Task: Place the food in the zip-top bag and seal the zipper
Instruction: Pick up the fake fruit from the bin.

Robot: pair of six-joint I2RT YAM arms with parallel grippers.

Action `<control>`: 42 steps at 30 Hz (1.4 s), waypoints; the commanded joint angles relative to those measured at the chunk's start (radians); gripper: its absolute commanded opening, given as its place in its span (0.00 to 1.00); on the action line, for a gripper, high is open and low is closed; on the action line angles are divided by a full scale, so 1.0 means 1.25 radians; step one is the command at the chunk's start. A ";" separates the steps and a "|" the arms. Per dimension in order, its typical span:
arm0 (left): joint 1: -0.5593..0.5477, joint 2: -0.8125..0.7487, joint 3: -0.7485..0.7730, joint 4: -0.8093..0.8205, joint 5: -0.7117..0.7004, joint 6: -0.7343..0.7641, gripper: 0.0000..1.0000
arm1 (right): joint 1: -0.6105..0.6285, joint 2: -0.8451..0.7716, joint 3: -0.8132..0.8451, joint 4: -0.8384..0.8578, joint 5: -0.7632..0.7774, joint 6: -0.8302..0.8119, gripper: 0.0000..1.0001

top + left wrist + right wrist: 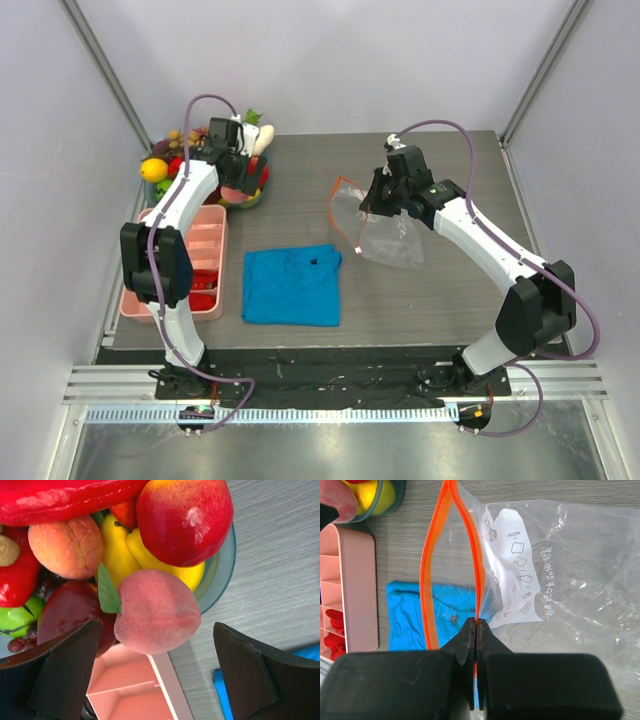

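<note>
Toy food fills a bowl (248, 200) at the table's back left. In the left wrist view a pink peach (156, 611) with a green leaf lies at the bowl's rim, beside a red apple (184, 520), yellow fruit (120, 555) and another peach (66, 546). My left gripper (156, 680) is open, its jaws on either side of the pink peach and just short of it. The clear zip-top bag (385, 228) lies right of centre with its mouth gaping. My right gripper (476, 630) is shut on one lip of the orange zipper (479, 570), holding that edge up.
A pink divided tray (185, 262) with red pieces lies along the left edge. A blue folded cloth (291, 285) lies at the front middle. A yellow lemon (153, 169) sits behind the tray. White walls enclose the table.
</note>
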 commanded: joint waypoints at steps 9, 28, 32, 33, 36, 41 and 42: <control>-0.004 0.061 0.052 0.025 -0.007 0.051 1.00 | 0.003 0.009 0.036 0.035 -0.008 0.003 0.01; -0.005 0.016 0.100 -0.014 -0.007 0.031 0.52 | 0.003 0.008 0.048 0.035 -0.064 0.008 0.01; -0.006 -0.036 0.128 -0.071 0.023 -0.004 0.49 | 0.003 -0.005 0.048 0.075 -0.174 0.058 0.01; -0.005 -0.064 0.136 -0.091 0.039 -0.015 0.48 | 0.002 -0.007 0.046 0.098 -0.198 0.074 0.01; -0.006 -0.146 0.149 -0.100 0.165 -0.077 0.48 | 0.002 -0.005 0.047 0.138 -0.272 0.149 0.01; -0.014 -0.240 0.162 -0.069 0.313 -0.176 0.53 | 0.002 -0.006 0.024 0.252 -0.391 0.273 0.01; -0.016 -0.249 0.175 -0.067 0.343 -0.202 0.53 | 0.003 -0.007 0.019 0.295 -0.415 0.293 0.01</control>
